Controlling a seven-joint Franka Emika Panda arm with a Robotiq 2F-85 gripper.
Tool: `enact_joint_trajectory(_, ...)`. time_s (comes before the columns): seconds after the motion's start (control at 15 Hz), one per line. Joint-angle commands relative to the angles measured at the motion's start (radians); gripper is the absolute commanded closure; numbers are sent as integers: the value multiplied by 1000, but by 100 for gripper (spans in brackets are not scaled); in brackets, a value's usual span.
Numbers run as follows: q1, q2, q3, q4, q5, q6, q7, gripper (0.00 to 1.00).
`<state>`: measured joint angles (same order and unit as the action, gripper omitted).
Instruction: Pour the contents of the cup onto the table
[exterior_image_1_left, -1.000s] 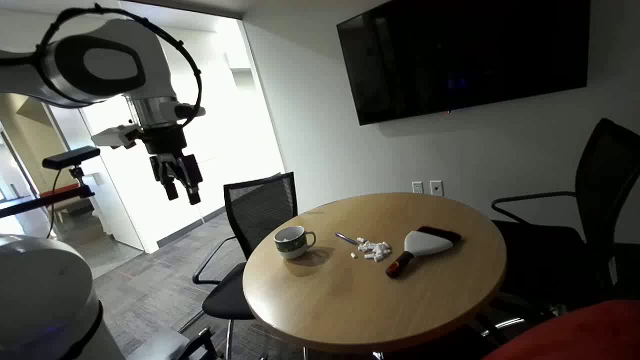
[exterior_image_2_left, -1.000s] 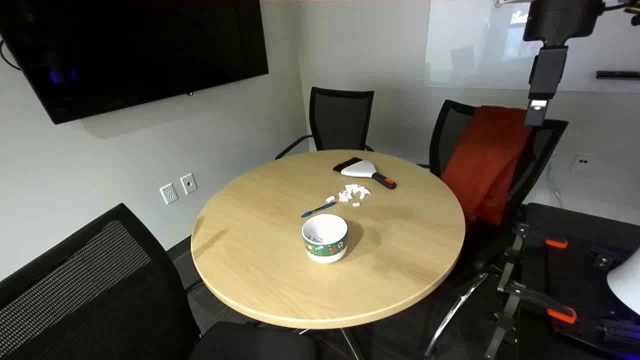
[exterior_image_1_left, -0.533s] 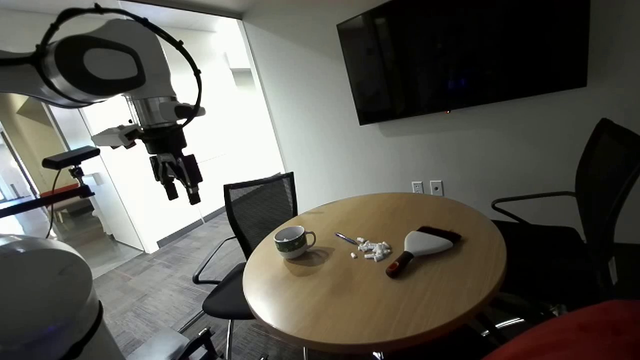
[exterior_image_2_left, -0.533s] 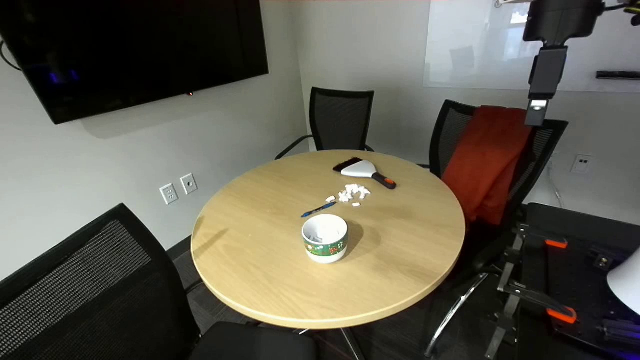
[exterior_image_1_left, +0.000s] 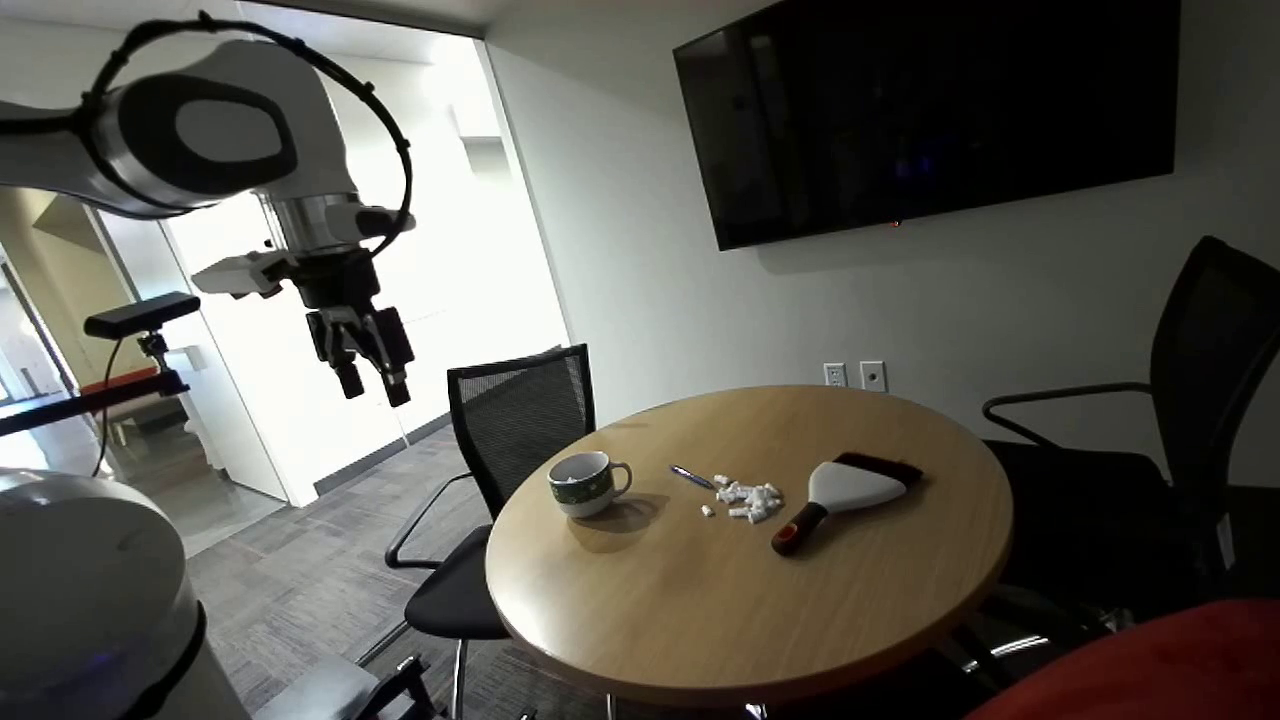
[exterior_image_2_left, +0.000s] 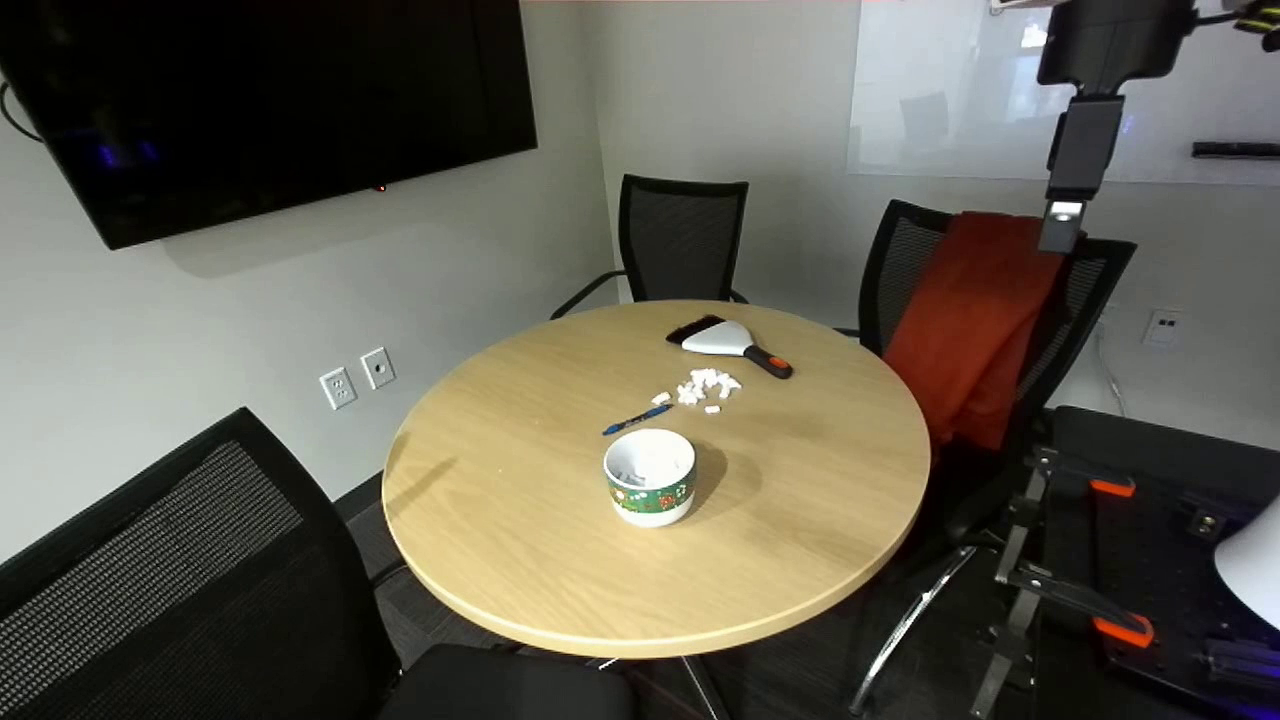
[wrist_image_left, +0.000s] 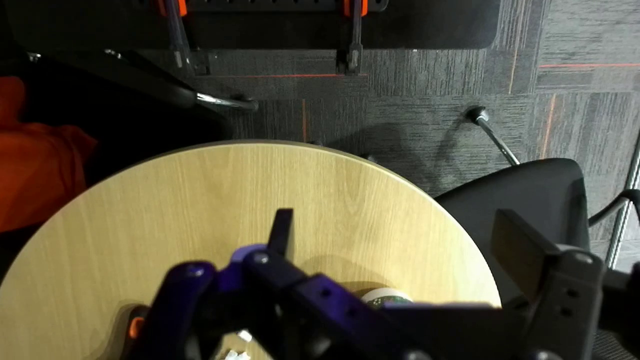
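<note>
A white cup with a green patterned band stands upright on the round wooden table (exterior_image_1_left: 680, 620), seen in both exterior views (exterior_image_1_left: 583, 490) (exterior_image_2_left: 652, 497). Small white pieces show inside it. In the wrist view, only part of the cup (wrist_image_left: 387, 297) shows; the gripper hides the rest. My gripper (exterior_image_1_left: 375, 388) is open and empty, high above and apart from the cup and table. It also shows edge-on in an exterior view (exterior_image_2_left: 1063, 232). In the wrist view, its two fingers (wrist_image_left: 397, 222) are wide apart with nothing between them.
White pieces (exterior_image_2_left: 703, 384) lie loose on the table beside a blue pen (exterior_image_2_left: 637, 419). A white brush with a dark handle (exterior_image_1_left: 850, 490) lies beyond them. Black chairs (exterior_image_1_left: 520, 430) stand around the table, one with a red cloth (exterior_image_2_left: 975, 320).
My gripper has shifted slightly to the right in an exterior view where much of the arm shows, and slightly left in the exterior view opposite. The cup and other objects have not moved.
</note>
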<state>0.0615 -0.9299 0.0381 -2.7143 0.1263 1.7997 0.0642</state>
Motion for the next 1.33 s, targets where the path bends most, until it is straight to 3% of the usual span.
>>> enact_joint_trajectory(0.0,-16,145,6,52,-23,104,-26,0)
enact_joint_trajectory(0.6,-85,563,-3,121,-133,570,8,0)
enact_joint_trajectory(0.8,-113,660,3,159,-184,622,47,0)
enact_joint_trajectory(0.87,-89,596,-12,112,-150,606,8,0)
enact_joint_trajectory(1.27,-96,691,-16,174,-164,611,9,0)
